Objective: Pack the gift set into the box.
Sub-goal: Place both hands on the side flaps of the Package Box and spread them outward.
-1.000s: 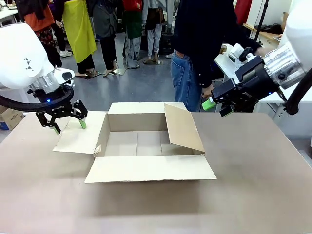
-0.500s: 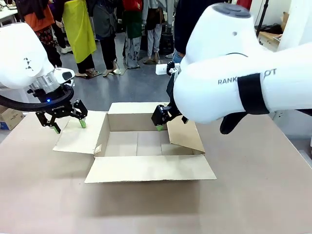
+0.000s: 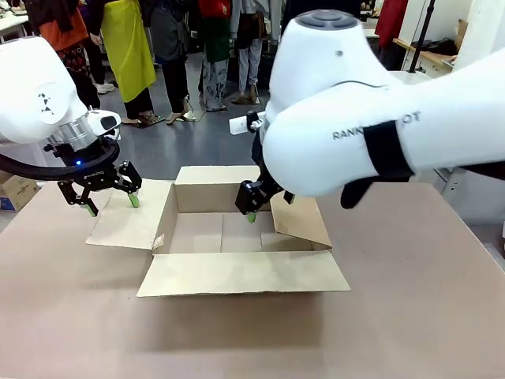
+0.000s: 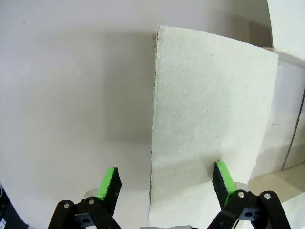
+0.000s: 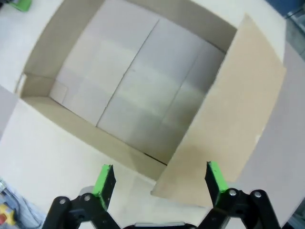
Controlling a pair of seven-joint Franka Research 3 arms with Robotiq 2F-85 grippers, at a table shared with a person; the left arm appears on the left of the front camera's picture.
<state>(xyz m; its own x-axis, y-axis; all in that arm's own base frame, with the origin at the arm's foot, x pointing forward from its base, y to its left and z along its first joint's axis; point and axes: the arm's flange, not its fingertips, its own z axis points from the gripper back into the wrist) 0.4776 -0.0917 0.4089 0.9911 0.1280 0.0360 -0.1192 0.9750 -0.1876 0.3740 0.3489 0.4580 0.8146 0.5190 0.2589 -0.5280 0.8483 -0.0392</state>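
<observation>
I see left hand (image 3: 113, 205) spread over left flap of box (image 3: 237, 272); right hand (image 5: 157, 177) spread above its near side.

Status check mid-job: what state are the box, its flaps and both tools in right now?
box: open, upright, nothing inside
left flap: folded out flat
near flap: folded out flat
right flap: half raised, not flat
left tool: open, empty, over the left flap's edge
right tool: open, empty, above the box

One box (image 3: 213, 233), four flaps (image 3: 245, 272), one left arm (image 3: 35, 91), one right arm (image 3: 355, 118).
</observation>
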